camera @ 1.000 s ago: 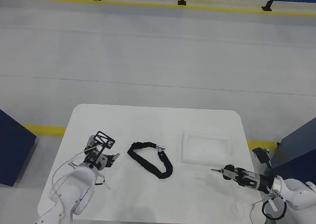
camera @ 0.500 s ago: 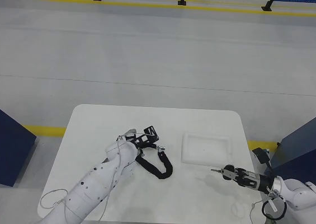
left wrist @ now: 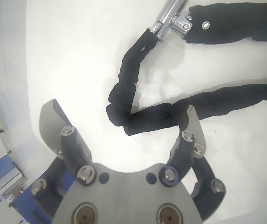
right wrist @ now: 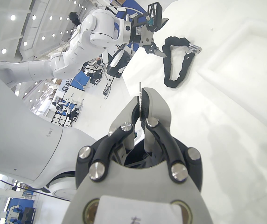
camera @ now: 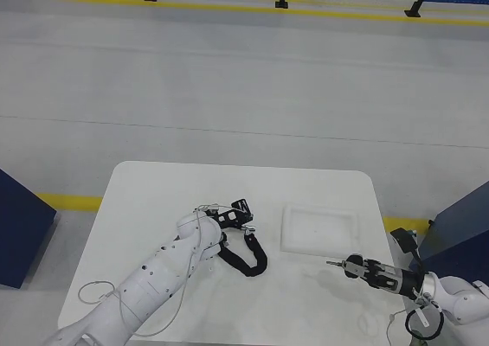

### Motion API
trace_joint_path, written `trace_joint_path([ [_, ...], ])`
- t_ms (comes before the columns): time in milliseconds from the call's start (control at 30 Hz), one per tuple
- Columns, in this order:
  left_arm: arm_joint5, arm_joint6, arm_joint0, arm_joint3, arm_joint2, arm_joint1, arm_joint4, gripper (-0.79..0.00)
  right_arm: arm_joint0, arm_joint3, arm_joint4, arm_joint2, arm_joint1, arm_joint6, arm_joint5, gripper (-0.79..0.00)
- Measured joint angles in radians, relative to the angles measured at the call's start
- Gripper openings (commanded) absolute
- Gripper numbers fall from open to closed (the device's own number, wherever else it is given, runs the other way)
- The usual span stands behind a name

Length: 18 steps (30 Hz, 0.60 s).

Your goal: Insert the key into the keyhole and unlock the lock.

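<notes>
A black fabric-sleeved chain lock [camera: 246, 253] lies looped at the table's middle, its chrome lock cylinder [left wrist: 173, 8] at the loop's far end. My left gripper [left wrist: 121, 114] hangs open just over the loop's left bend, and the sleeve [left wrist: 152, 120] runs between its fingers. From the right wrist view, the left gripper [right wrist: 157, 51] sits at the chain lock's [right wrist: 177, 67] end nearer the cylinder [right wrist: 195, 48]. My right gripper [right wrist: 140, 99] is shut on a thin metal key [right wrist: 140, 94], well above the table's right front [camera: 341, 263], pointing toward the lock.
A shallow white tray [camera: 318, 229] sits on the white table [camera: 140, 199] between the lock and the right gripper. Dark blue partitions [camera: 2, 225] flank the table on both sides. There is bare tabletop left of the left arm.
The left arm swung from the table's left front across to the chain lock, then settled a little closer over its loop. The right arm and key stayed put.
</notes>
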Motion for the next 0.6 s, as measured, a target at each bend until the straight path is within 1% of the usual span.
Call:
trace_joint_path([
  [300,-0.001,0.003,0.001,0.000,0.000,0.000,0.002,0.000,0.000,0.000,0.000,0.000,0.000,0.000,0.000,-0.785],
  [367,-0.021,0.011,-0.004,0.001,0.005,-0.002,0.013,0.000,0.000,0.000,0.000,0.000,0.000,0.000,0.000,-0.785],
  [500,-0.104,0.009,-0.052,0.035,0.029,-0.026,-0.013,0.000,0.000,0.000,0.000,0.000,0.000,0.000,0.000,-0.785],
  [600,-0.157,0.016,-0.099,0.090,0.059,-0.053,-0.036,0.000,0.000,0.000,0.000,0.000,0.000,0.000,0.000,-0.785],
])
